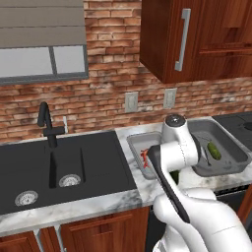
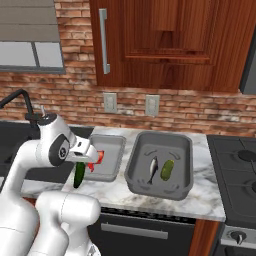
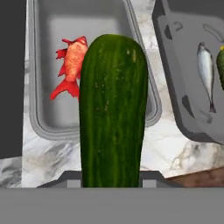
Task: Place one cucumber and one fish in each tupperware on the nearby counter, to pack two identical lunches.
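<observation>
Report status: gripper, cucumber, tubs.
Gripper shut on cucumber, above smaller tupperware. Red fish already inside. Larger tupperware holds fish and cucumber. Nothing blocking.

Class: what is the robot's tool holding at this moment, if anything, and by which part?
The tool holds a dark green cucumber by one end, its free end pointing away from the hand.

Red brick wall [image 1: 108,74], dark wood cabinets [image 2: 165,45], shuttered window [image 1: 42,42], two outlets [image 2: 110,102].
</observation>
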Available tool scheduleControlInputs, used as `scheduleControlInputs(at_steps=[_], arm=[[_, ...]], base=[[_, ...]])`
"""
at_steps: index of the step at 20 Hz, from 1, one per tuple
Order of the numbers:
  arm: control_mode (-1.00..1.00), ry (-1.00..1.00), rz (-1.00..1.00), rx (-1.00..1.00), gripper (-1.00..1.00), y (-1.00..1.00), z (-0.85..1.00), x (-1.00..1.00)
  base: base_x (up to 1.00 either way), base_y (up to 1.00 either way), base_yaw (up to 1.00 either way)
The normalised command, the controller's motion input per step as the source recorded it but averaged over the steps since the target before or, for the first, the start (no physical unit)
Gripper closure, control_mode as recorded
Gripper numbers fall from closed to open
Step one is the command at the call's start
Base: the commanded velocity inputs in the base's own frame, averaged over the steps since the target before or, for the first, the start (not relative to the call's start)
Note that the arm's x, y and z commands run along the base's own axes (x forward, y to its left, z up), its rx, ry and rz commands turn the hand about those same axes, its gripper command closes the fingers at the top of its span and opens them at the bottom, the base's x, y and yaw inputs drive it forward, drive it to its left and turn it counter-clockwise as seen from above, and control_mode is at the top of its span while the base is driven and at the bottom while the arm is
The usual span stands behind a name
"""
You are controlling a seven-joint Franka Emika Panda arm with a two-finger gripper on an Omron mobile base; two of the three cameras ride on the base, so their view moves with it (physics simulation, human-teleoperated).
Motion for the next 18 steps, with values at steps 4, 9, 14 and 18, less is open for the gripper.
scheduleControlInputs(at_steps=[4,9,14,18], arm=[[-1.0,0.17,0.03,0.0,1.0,0.0,-0.26,0.56],[-1.0,0.17,0.01,0.0,1.0,0.0,-0.26,0.73],[-1.0,0.1,0.01,0.0,1.0,0.0,-0.23,0.72],[-1.0,0.1,0.01,0.0,1.0,0.0,-0.25,0.74]], base=[[0.0,0.0,0.0],[0.0,0.0,0.0],[0.0,0.0,0.0],[0.0,0.0,0.0]])
